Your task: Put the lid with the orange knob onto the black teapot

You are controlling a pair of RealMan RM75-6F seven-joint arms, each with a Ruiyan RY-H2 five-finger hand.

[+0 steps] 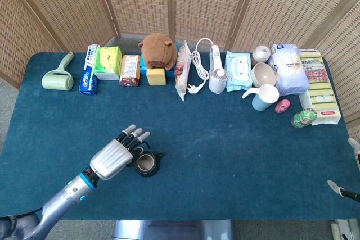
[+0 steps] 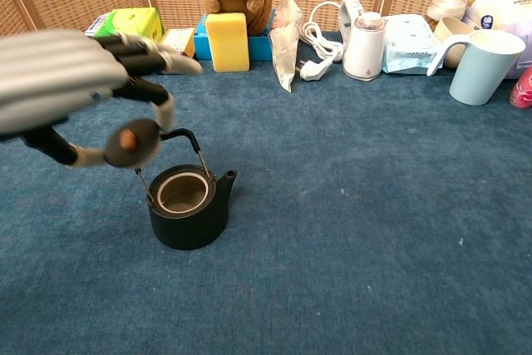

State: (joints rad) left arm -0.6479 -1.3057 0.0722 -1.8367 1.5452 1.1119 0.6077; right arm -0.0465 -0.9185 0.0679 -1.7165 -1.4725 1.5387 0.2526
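Note:
The black teapot stands open on the blue cloth, handle upright; in the head view the teapot is partly covered by my hand. My left hand pinches the dark lid with the orange knob between thumb and a finger, other fingers spread. The lid hangs just above and left of the teapot's opening, tilted, in front of the handle. In the head view my left hand sits over the teapot's left side, hiding the lid. Only a tip of the right hand shows at the lower right edge.
Along the back edge stand a lint roller, toothpaste box, green box, plush toy, yellow sponge, cable with plug, wipes pack, bowl and light blue cup.

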